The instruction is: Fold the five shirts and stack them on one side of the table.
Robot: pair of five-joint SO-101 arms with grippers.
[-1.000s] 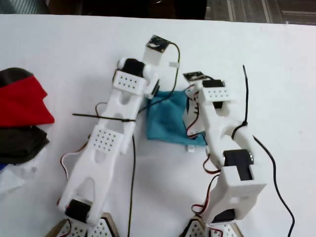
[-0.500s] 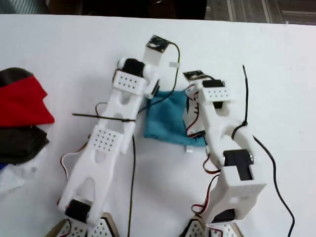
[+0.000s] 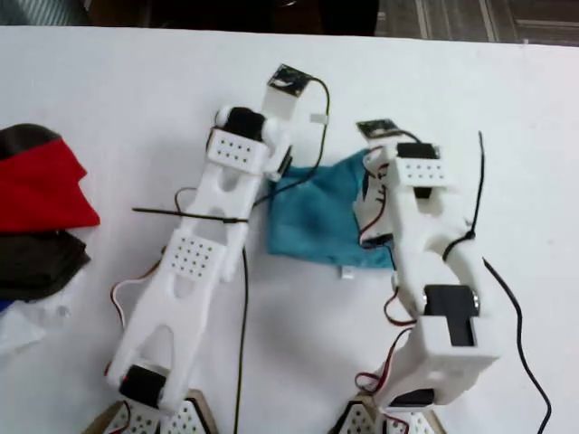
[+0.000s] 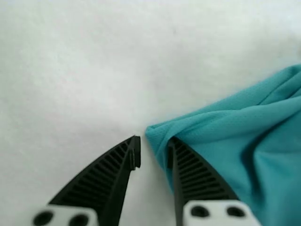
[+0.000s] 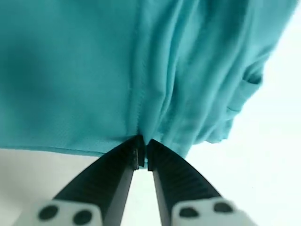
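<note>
A teal shirt [image 3: 312, 221] lies crumpled in the middle of the white table [image 3: 136, 81], between my two arms. My right gripper [image 5: 142, 153] is shut on a bunched fold along the edge of the teal shirt [image 5: 84, 70], at the shirt's right side in the high view. My left gripper [image 4: 153, 153] stands open at the shirt's far left corner. That corner of the teal shirt [image 4: 235, 136] rests against one fingertip [image 4: 171, 150], and bare table shows between the two fingers.
At the table's left edge lies a pile with a red shirt [image 3: 45, 185] over dark shirts [image 3: 36, 262], and something white [image 3: 18, 325] is in front of it. Black cables [image 3: 242, 316] trail from both arms.
My right arm has moved to the right with the shirt's edge in its gripper, drawing the teal shirt out wider. The left arm has kept still.
</note>
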